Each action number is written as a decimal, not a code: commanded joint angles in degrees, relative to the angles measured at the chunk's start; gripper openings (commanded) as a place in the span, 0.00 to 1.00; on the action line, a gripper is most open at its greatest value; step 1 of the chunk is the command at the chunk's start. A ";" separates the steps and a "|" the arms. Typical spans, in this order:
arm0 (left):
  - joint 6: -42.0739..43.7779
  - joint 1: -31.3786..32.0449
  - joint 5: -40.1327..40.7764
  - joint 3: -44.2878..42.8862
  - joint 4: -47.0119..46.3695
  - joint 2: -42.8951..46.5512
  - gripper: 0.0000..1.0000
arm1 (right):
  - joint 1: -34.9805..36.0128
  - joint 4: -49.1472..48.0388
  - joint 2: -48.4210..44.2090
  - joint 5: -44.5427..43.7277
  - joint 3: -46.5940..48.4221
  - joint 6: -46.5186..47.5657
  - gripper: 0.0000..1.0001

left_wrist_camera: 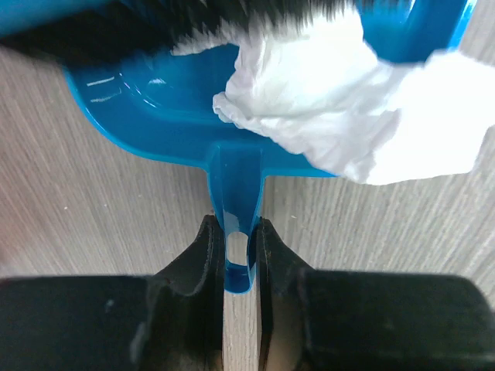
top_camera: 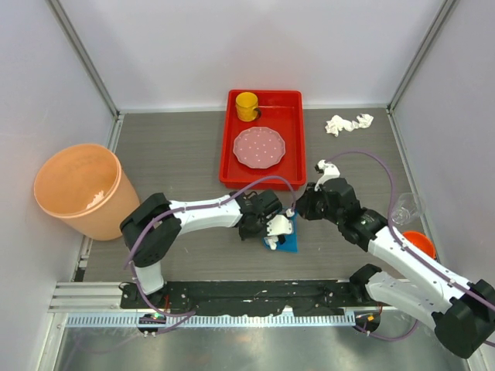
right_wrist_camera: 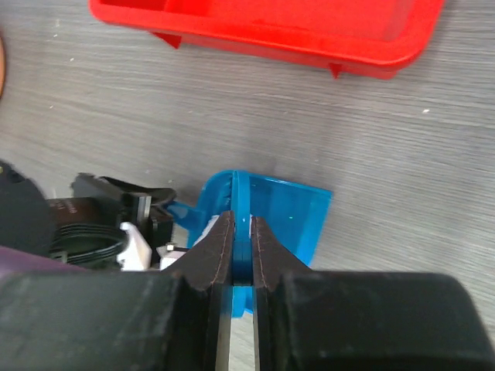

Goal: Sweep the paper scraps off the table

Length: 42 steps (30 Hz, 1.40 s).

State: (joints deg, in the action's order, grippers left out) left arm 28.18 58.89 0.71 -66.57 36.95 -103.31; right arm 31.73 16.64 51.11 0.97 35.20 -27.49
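A flat, dark grey-brown, wood-grain counter sits between white walls with metal rails. The left end effector is clamped narrowly on the thin handle of one glossy blue plastic dustpan. One crumpled white paper wad lies in the pan, partly over its rim. The right end effector is pinched tight on the slim blue handle of one brush. More wrinkled paper scraps lie in a cluster at the far right corner. One rectangular red tray holds one pink dotted plate and one yellow cup. One round orange bin stands at the left.
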 commanded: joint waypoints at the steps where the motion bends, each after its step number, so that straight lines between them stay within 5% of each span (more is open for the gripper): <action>1: -0.14 0.35 -5.36 -1.99 1.02 0.82 0.00 | 4.57 -3.20 0.04 -4.92 3.73 -3.37 0.01; 12: -0.85 -2.55 -6.69 1.44 -0.56 2.85 0.00 | 4.84 12.18 -3.21 -22.31 19.02 12.44 0.01; 18: -1.11 -3.26 -7.21 1.79 -0.65 3.55 0.00 | 0.20 4.67 1.17 -30.84 26.32 27.20 0.01; 26: -1.29 -3.43 -6.43 2.40 -1.35 4.25 0.00 | -25.74 -9.52 29.07 -11.71 43.50 31.70 0.01; 31: -0.85 -3.87 -5.98 3.11 -1.97 3.82 0.00 | -29.78 -12.69 46.07 -4.05 55.39 39.07 0.01; 35: -0.59 -4.40 -6.24 3.20 -2.23 3.20 0.00 | -30.93 2.47 64.17 0.41 81.95 40.05 0.01; 38: -0.32 -4.49 -5.90 3.11 -2.23 2.41 0.00 | -30.94 5.85 74.11 1.31 93.34 41.45 0.01; 42: 0.03 -4.58 -5.37 2.93 -2.14 1.09 0.00 | -31.02 4.01 79.92 1.84 96.81 41.73 0.01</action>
State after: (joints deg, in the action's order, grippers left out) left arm 27.51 54.68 -4.99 -63.90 35.55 -101.51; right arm 0.82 19.62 129.88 0.01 126.17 12.32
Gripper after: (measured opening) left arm 0.158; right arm 0.146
